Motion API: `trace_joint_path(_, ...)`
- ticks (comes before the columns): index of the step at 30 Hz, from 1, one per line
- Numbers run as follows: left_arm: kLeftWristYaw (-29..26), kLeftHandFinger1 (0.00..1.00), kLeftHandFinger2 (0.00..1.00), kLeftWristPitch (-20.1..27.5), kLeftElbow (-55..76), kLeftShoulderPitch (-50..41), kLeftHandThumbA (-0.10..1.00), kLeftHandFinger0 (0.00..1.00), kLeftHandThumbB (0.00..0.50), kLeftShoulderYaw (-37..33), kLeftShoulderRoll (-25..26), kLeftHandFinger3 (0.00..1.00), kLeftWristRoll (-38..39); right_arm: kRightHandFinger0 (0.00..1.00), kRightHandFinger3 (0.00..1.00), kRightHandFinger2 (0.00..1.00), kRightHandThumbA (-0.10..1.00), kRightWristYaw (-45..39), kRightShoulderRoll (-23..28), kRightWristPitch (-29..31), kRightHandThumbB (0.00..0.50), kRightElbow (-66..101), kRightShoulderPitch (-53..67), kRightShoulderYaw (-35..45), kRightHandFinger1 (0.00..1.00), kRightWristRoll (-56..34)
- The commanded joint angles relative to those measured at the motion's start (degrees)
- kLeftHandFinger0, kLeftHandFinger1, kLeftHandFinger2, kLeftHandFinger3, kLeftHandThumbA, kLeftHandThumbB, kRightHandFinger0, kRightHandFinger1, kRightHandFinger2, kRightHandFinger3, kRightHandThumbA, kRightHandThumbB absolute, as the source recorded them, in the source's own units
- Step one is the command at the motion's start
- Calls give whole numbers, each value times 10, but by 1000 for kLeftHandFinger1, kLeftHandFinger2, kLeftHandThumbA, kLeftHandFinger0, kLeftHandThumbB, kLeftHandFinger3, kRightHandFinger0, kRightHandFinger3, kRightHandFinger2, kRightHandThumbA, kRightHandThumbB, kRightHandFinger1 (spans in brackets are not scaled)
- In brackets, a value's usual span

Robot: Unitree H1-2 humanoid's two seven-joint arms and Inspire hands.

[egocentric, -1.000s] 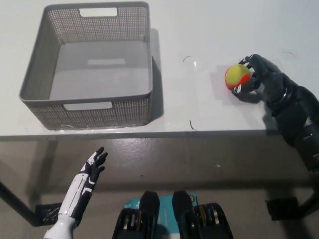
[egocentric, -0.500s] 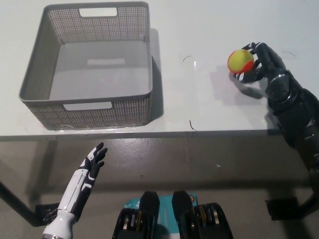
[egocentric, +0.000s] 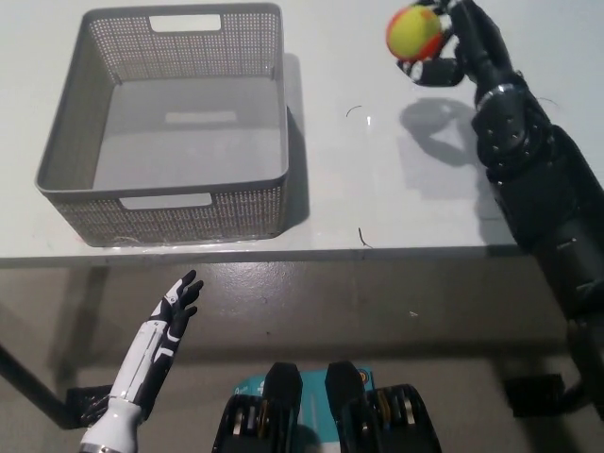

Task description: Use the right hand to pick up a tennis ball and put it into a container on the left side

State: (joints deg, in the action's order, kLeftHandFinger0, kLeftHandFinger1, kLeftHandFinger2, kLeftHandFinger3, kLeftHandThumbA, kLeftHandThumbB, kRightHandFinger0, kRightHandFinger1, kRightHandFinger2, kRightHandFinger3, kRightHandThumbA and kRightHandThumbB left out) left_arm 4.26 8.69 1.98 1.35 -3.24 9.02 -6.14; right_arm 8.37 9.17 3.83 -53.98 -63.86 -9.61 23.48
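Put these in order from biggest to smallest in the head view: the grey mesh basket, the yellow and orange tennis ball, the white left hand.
1. Grey mesh basket, clearly the biggest.
2 and 3. White left hand and yellow and orange tennis ball look alike in size; unsure.

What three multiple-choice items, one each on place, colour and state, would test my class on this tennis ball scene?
1. Where is the tennis ball?
A. in the basket
B. in the right hand, above the table
C. on the floor

2. What colour is the basket?
A. grey
B. red
C. blue

3. How is the left hand?
A. holding the ball
B. open, below the table edge
C. inside the basket

Key: 1 B, the black right hand grips the ball over its shadow on the table; 2 A, grey mesh walls; 3 B, fingers spread, empty.
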Motion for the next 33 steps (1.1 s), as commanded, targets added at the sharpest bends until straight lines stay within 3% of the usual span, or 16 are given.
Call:
trace_joint_path(1, 4, 1000, 1000, 13, 18, 7, 1000, 1000, 154, 3, 9, 1000, -2, 0, 683, 632, 702, -1, -18, 4, 0, 37, -64, -8, 294, -3)
trace_joint_path(2, 5, 1000, 1000, 12, 19, 8, 1000, 1000, 153, 2, 9, 1000, 0, 0, 653, 557, 696, -3, -25, 1, 0, 41, -69, -11, 218, -2)
trace_joint_path(4, 6, 1000, 1000, 11, 19, 8, 1000, 1000, 152, 2, 9, 1000, 1, 0, 608, 533, 695, -5, -32, 6, 0, 39, -76, -14, 193, -2)
trace_joint_path(8, 6, 1000, 1000, 17, 15, 9, 1000, 1000, 146, 2, 10, 1000, -1, 0, 395, 668, 678, 0, -59, 7, 0, 30, -96, -29, 315, 5)
trace_joint_path(10, 5, 1000, 1000, 20, 15, 9, 1000, 1000, 139, 1, 12, 1000, -6, 2, 352, 597, 661, 2, -79, 3, 0, 26, -106, -35, 275, 5)
trace_joint_path(11, 6, 1000, 1000, 18, 16, 10, 1000, 1000, 140, 1, 12, 1000, -5, 0, 300, 497, 667, 5, -86, 4, 0, 21, -111, -40, 179, 8)
trace_joint_path(12, 6, 1000, 1000, 17, 17, 10, 1000, 1000, 141, 1, 13, 1000, -4, 0, 262, 467, 672, 4, -95, 4, 0, 19, -115, -43, 144, 8)
trace_joint_path(16, 9, 1000, 1000, 18, 16, 11, 1000, 1000, 137, 1, 13, 1000, 0, 0, 464, 546, 694, 0, -130, 3, 1, 1, -137, -57, 192, 6)
trace_joint_path(19, 11, 1000, 1000, 15, 16, 13, 1000, 1000, 138, -1, 14, 1000, -2, 0, 538, 570, 660, 10, -156, 19, 0, -28, -150, -65, 212, 6)
trace_joint_path(25, 18, 1000, 1000, 9, 22, 17, 1000, 1000, 157, -5, 14, 1000, 0, 0, 568, 578, 633, 22, -194, 29, 0, -85, -175, -89, 228, 20)
trace_joint_path(31, 21, 1000, 1000, 3, 24, 24, 1000, 1000, 175, -6, 13, 1000, -5, 8, 746, 690, 617, 29, -221, 42, 0, -141, -185, -113, 330, 29)
trace_joint_path(33, 23, 1000, 1000, -4, 28, 23, 1000, 1000, 184, -6, 14, 1000, -6, 0, 720, 649, 617, 37, -227, 51, 0, -158, -182, -121, 308, 33)
